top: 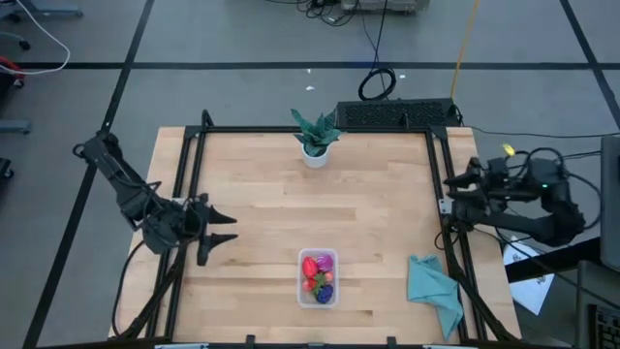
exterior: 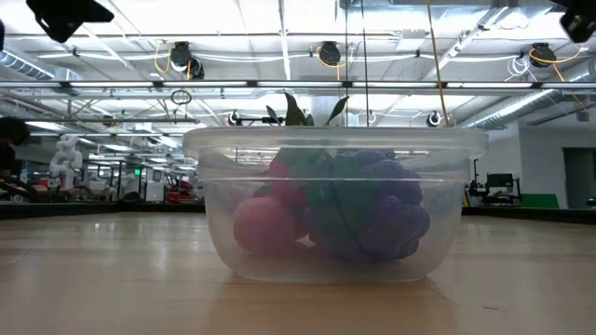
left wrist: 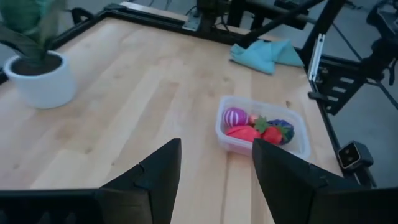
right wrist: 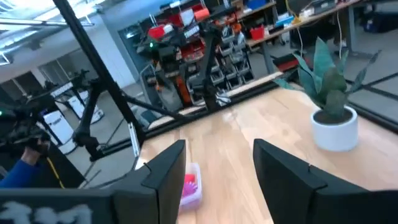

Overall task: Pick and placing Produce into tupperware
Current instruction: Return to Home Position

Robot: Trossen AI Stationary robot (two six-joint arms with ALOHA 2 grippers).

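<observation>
The clear tupperware point(top: 318, 277) stands on the table near its near edge, also seen in the low view point(exterior: 335, 205) and the left wrist view point(left wrist: 263, 128). Inside lie the produce point(top: 319, 274): a red piece, a magenta striped one point(left wrist: 235, 116), a strawberry-like one and a dark purple one point(exterior: 377, 209). My left gripper point(top: 225, 230) is open at the table's left edge, well apart from the container. My right gripper point(top: 451, 191) is open at the table's right edge, raised and away from everything.
A green potted plant in a white pot point(top: 315, 138) stands at the far edge, middle. A teal cloth point(top: 433, 289) lies at the near right corner. A black frame point(top: 194, 174) runs along the table's sides. Bare wood lies between the plant and the container.
</observation>
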